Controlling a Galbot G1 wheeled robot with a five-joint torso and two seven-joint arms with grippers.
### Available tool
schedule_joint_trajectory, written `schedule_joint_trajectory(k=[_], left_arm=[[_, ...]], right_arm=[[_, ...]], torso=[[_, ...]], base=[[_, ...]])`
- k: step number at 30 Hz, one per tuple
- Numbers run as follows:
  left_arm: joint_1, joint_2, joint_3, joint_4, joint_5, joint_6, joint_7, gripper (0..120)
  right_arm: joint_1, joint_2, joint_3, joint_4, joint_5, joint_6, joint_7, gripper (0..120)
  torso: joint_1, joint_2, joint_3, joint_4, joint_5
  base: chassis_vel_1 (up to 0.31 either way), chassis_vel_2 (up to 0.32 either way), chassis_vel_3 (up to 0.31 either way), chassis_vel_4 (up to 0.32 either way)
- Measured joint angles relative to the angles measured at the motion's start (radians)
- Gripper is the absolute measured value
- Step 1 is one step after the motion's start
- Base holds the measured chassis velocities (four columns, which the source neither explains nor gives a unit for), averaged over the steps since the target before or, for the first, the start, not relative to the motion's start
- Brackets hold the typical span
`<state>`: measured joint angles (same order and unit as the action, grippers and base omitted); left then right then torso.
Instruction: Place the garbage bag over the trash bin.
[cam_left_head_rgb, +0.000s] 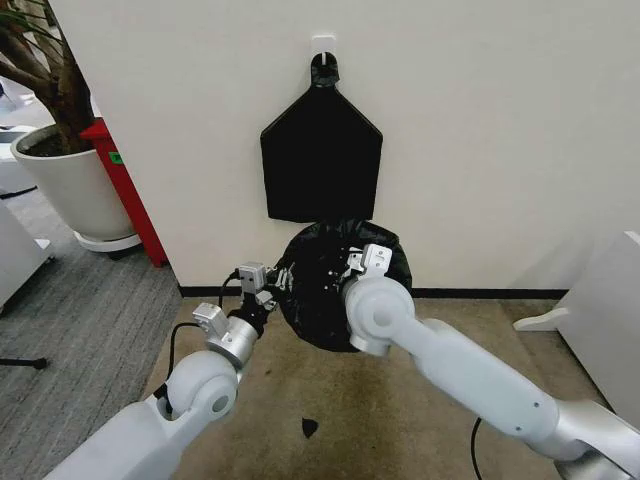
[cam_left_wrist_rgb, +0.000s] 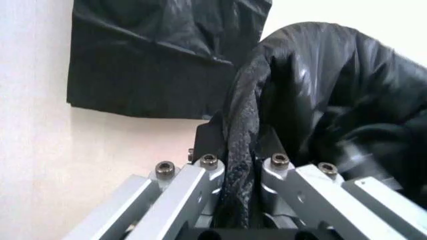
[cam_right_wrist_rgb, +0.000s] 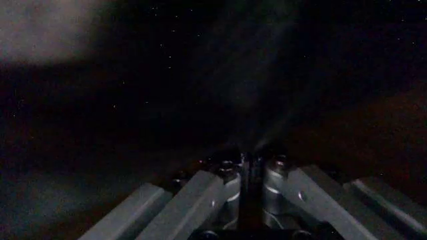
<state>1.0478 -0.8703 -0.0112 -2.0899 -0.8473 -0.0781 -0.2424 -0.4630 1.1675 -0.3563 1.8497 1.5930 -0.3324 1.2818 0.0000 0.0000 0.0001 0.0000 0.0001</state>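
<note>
Two end effectors meet at the garbage bag (cam_left_head_rgb: 325, 290), which sits low against the white wall (cam_left_head_rgb: 480, 130), spread into a rounded black mound just below the flat black bundle (cam_left_head_rgb: 321, 160) hanging from a wall hook (cam_left_head_rgb: 323, 45). The left end effector (cam_left_head_rgb: 268, 290) is at the bag's left edge; in the left wrist view its fingers (cam_left_wrist_rgb: 200, 185) are closed tightly on a twisted, rope-like fold of the glossy black plastic (cam_left_wrist_rgb: 240, 165). The right end effector (cam_left_head_rgb: 352, 268) reaches in at the bag's top right, and the right wrist view shows its fingers (cam_right_wrist_rgb: 223, 187) pressed nearly together with a thin dark strip between them, surrounded by dim black film. A small black scrap (cam_left_head_rgb: 309, 428) lies on the tan carpet (cam_left_head_rgb: 400, 420). No readable writing or labels appear anywhere.
</note>
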Motion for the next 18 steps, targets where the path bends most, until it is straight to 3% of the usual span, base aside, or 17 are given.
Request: schedule_joint_trajectory(k=[7,18], left_arm=[[0.031,0.004,-0.025,-0.023,0.004,-0.001,0.019,4],[0.046,-0.001,-0.038,-0.015,0.009,-0.004,0.020,4]], right_arm=[[0.016,0.026,0.003,-0.091,-0.018,-0.006,-0.009,0],[0.045,0.008,-0.054,0.075,0.055,0.029,0.042,0]], torso=[[0.000,0.000,0.000,0.0001,-0.0001],[0.000,0.000,0.000,0.0000,-0.0001]], base=[[0.000,0.000,0.000,0.000],[0.000,0.000,0.000,0.000]])
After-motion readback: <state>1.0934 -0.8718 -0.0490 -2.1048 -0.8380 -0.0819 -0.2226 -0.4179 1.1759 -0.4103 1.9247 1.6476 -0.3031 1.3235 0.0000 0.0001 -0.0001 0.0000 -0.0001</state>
